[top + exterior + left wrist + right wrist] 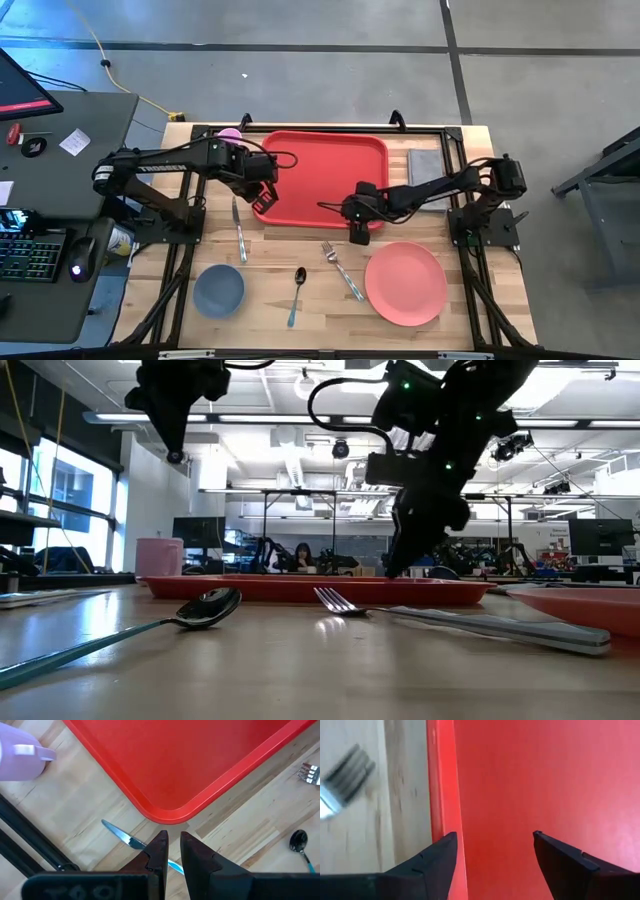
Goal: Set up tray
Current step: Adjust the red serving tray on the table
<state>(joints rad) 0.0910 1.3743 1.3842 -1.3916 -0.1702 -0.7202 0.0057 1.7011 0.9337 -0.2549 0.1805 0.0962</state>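
The red tray (325, 178) lies flat on the far middle of the table. My right gripper (358, 230) is open, low over the tray's near rim (440, 795). One finger (437, 855) stands over the rim and the other (560, 855) over the tray's floor; I cannot tell whether they touch it. In the low view it reaches down to the tray's edge (400, 565). My left gripper (173, 845) is slightly open, holds nothing, and hangs raised above the tray's near left corner (167, 815).
A knife (239, 228), blue bowl (218, 290), teal-handled spoon (297, 293), fork (342, 270) and salmon-pink plate (405, 283) lie on the near half of the table. A lilac cup (231, 134) stands by the tray's far left corner, with a grey cloth (428, 178) to the tray's right.
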